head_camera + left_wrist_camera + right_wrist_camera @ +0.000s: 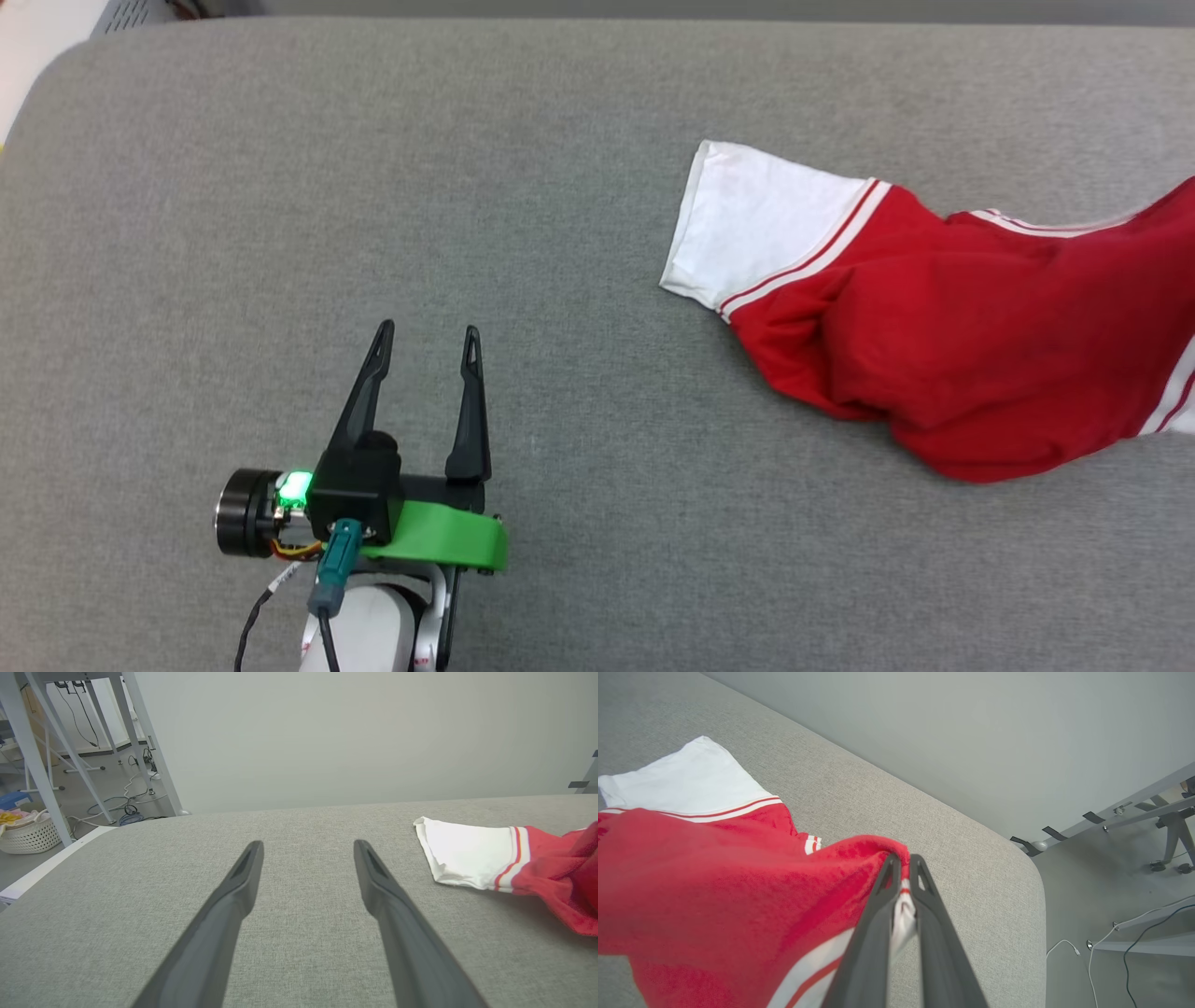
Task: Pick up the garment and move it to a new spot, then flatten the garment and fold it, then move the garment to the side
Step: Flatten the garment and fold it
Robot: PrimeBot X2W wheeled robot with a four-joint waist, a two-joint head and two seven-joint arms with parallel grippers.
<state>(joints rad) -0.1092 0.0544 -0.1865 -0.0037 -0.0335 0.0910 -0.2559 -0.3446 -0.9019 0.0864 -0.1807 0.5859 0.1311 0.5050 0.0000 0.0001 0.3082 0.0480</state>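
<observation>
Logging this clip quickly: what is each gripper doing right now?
Left gripper: open, holding nothing.
Right gripper: shut on the garment.

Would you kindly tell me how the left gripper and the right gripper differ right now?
The left gripper is open; the right gripper is shut. The left gripper holds nothing over the grey fabric-covered surface; the right gripper pinches a raised edge of the red jersey with white sleeves. Both have two long dark fingers.
</observation>
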